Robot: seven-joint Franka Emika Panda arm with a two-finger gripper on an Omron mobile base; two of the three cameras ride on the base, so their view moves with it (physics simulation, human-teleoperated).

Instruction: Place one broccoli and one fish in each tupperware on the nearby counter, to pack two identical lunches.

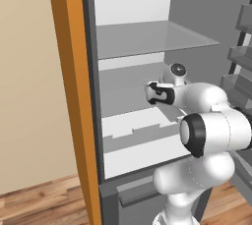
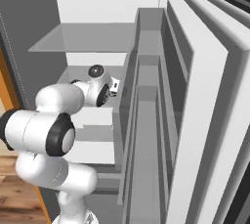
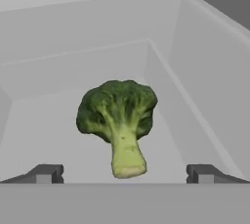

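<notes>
Inside the open fridge, on a pale shelf floor, a broccoli is seen lying dead ahead of the gripper, stalk pointed back toward it, centred between fingertips spread wide, nothing yet grasped.

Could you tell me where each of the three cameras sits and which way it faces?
Left base view: behind the arm on its left, looking into the open fridge; the arm fills the lower right.
Right base view: behind the arm's right, facing the same fridge and its door shelves; arm at lower left.
Hand view: on the hand, looking along the open pincer at a broccoli.
Both base views share the fridge shelves and the arm.
</notes>
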